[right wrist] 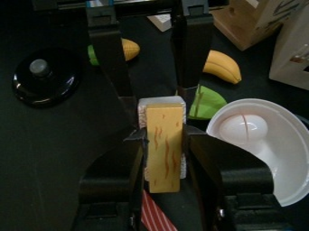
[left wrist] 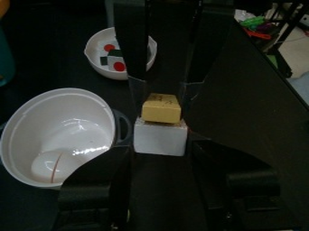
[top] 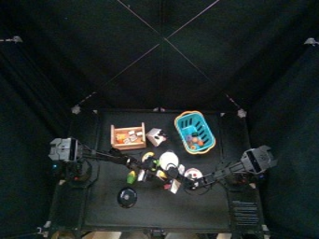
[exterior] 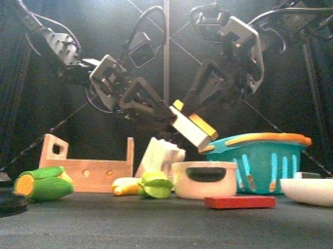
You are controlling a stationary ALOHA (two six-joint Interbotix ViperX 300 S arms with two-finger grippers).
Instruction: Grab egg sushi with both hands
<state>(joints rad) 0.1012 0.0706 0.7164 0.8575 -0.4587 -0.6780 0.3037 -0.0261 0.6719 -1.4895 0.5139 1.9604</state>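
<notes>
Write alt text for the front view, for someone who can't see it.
Two black robot arms meet above a cluttered table, both grippers clamped on one egg sushi held in the air. Below sit a wooden crate, a teal basket, a white bowl and toy food.

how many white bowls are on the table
2 that show: a large white bowl with a white toy egg in it right beside the held egg sushi, and a smaller white bowl further off holding small coloured bits. Others may be hidden behind the arms.
</notes>
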